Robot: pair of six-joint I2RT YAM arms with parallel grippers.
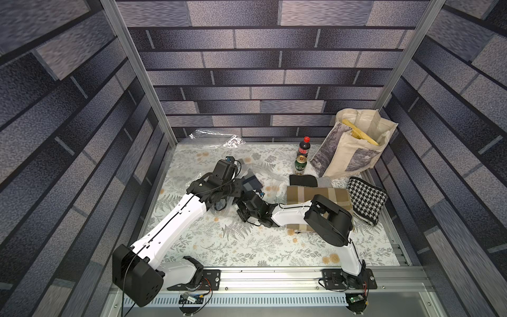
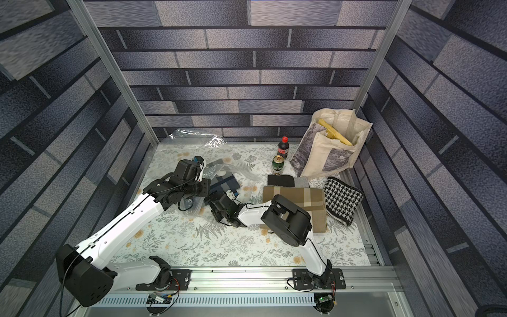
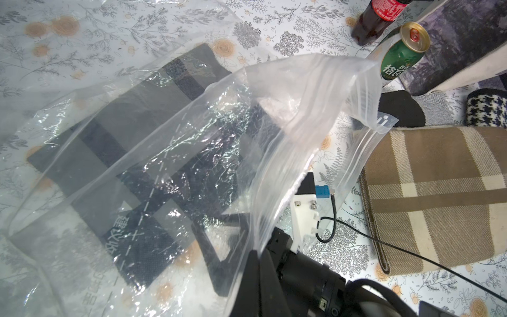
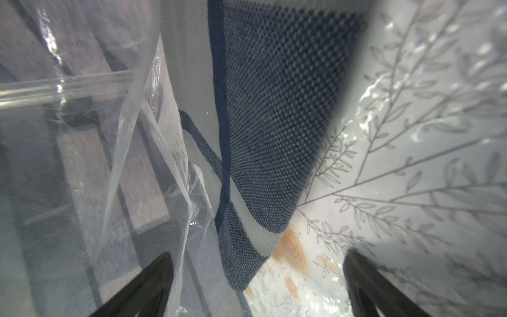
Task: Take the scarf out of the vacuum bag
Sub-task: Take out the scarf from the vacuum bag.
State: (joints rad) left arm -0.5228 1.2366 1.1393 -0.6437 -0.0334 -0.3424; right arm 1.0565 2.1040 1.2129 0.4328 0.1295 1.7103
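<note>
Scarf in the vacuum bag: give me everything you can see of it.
The scarf is a flat, folded knit in navy and pale grey blocks with dark stripes, pebbly weave up close. It lies inside the clear crinkled vacuum bag on the floral tablecloth, the bag's upper layer lifted off it at the mouth. In the right wrist view one corner points between the fingers of the open right gripper, inside the mouth; no grip on it shows. Its far end is hazy through plastic.
</note>
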